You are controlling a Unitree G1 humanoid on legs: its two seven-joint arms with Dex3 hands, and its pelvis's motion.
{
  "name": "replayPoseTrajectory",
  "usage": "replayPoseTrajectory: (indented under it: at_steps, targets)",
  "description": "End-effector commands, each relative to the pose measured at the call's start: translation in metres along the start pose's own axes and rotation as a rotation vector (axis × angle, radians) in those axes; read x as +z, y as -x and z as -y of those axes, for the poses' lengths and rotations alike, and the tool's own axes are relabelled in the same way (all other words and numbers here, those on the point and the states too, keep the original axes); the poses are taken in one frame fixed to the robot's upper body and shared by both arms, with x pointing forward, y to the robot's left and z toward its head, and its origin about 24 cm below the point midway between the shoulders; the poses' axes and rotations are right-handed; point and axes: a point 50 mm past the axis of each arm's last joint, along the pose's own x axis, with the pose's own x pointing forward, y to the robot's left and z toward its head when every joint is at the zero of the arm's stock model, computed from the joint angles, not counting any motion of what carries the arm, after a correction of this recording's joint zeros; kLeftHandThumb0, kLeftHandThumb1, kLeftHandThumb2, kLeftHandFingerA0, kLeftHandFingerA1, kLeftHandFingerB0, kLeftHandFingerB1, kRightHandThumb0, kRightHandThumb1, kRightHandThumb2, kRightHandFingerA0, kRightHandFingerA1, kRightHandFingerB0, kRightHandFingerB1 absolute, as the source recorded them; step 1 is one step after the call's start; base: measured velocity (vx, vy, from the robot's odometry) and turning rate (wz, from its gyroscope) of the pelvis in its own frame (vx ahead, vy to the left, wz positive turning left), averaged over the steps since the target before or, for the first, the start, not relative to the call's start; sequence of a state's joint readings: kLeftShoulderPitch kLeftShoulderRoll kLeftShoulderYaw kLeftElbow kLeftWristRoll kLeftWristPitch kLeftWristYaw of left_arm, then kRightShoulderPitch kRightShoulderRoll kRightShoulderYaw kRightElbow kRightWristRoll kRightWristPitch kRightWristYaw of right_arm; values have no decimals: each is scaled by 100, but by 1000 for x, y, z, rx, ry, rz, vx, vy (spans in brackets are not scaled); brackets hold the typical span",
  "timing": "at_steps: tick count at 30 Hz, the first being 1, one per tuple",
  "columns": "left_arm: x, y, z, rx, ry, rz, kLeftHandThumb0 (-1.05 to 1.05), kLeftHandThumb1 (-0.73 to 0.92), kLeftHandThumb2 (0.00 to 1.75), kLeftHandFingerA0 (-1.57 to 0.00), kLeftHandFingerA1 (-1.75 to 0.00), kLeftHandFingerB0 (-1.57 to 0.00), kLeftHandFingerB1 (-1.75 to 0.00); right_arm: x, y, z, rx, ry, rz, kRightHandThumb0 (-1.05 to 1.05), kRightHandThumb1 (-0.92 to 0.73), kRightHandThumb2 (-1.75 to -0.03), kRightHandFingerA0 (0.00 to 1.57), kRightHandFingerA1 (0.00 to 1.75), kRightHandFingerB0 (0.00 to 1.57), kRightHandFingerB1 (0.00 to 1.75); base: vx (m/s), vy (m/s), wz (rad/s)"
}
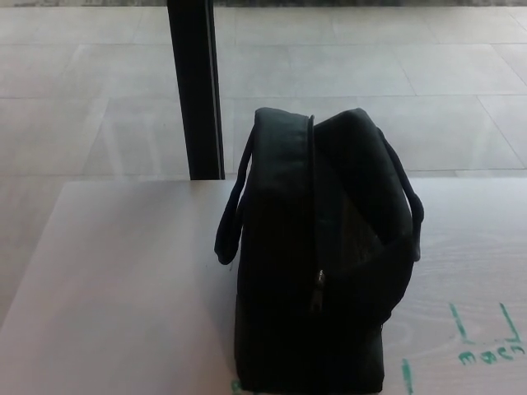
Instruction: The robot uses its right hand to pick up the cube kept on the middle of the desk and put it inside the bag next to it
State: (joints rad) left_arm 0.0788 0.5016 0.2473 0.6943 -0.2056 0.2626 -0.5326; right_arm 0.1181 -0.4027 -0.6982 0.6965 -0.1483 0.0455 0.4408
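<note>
A black fabric bag (317, 255) stands upright on the pale desk (123, 288), filling the middle and lower part of the head view. Its zip runs down the near end, with the pull (317, 290) hanging low. One carry handle (230, 218) loops down on the left side and another (405, 197) on the right. No cube shows anywhere in view. Neither of my hands nor any part of my arms shows.
A black vertical post (196, 86) rises behind the desk's far edge, against a tiled floor (370, 66). Green handwriting (486, 337) marks the desk at the lower right, beside the bag.
</note>
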Motion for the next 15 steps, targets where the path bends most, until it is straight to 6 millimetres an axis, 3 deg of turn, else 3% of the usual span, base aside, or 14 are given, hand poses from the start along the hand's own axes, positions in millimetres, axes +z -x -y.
replayPoseTrajectory:
  at_steps: [1,5,6,7,8,11,12,15]
  targets:
    - [4,4,-6,23,-49,13,-79,55,85,-21,-54,-18,-46,10,2,7,37,2,92,-84,-75,-63,37,58,17,44,0,0,0]
    - [0,5,-6,22,-50,8,-79,54,85,-21,-54,-16,-46,7,5,8,43,20,82,-83,-75,-63,37,55,17,44,0,0,0]
    - [-7,7,-6,16,-30,-5,-75,69,60,-26,-50,-18,-38,0,6,10,36,17,61,-81,-75,-63,38,54,19,43,0,0,0]
    - [-7,6,-6,18,-29,-9,-74,69,60,-25,-50,-18,-37,1,7,10,40,21,66,-82,-76,-63,40,60,18,46,0,0,0]
    - [-8,6,-5,20,-35,-7,-78,53,85,-22,-54,-16,-46,1,7,11,41,28,66,-82,-76,-63,40,56,18,45,0,0,0]
    - [-8,7,-5,18,-39,-2,-81,52,85,-22,-54,-17,-46,0,6,11,39,24,69,-82,-76,-63,43,56,18,43,0,0,0]
    - [-8,7,-5,14,-43,-2,-78,69,60,-25,-48,-19,-37,2,6,11,40,25,71,-82,-76,-63,43,57,16,43,0,0,0]
    - [-7,7,-5,10,-45,-2,-78,69,60,-25,-48,-20,-37,3,5,10,42,21,74,-82,-75,-62,44,56,17,42,0,0,0]
